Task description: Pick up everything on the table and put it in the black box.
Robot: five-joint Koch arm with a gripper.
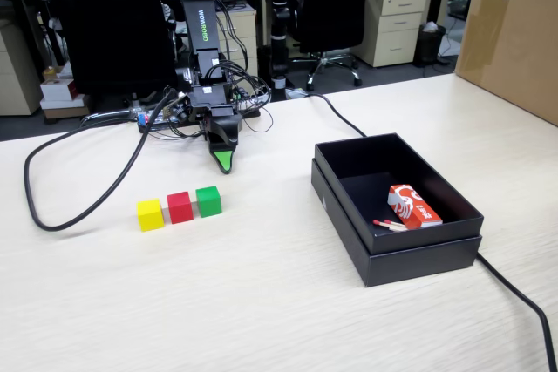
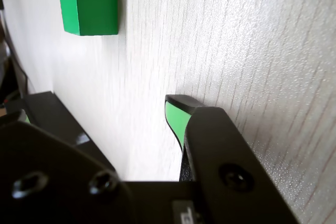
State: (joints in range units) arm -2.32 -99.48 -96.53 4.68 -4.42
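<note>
The tool (image 1: 225,163) hangs low over the worktop (image 1: 261,302), its green-tipped point aimed downward and almost touching the pale wood. In the fixed view only one tapered tip shows. In the wrist view one green-faced finger (image 2: 176,119) is clear, but the other jaw cannot be made out, so I cannot tell how far it is parted. Nothing is seen in its hold.

In the fixed view the three cubes sit in a row nearer the camera than the tool and a little to its left. The green cube (image 1: 208,200) is the closest to the tip, just in front of it, yet apart from it. The red cube (image 1: 180,207) is next, touching or nearly touching the green one, and the yellow cube (image 1: 150,214) lies farthest from the tool at the row's left end. In the wrist view the green cube (image 2: 89,10) lies ahead of the finger with bare wood between them.

The black box (image 1: 392,259) stands well off to the tool's right in the fixed view. A red-and-white packet (image 1: 413,206) lies inside it. No cube is in the box. A black cable (image 1: 78,206) loops across the worktop to the left of the tool.
</note>
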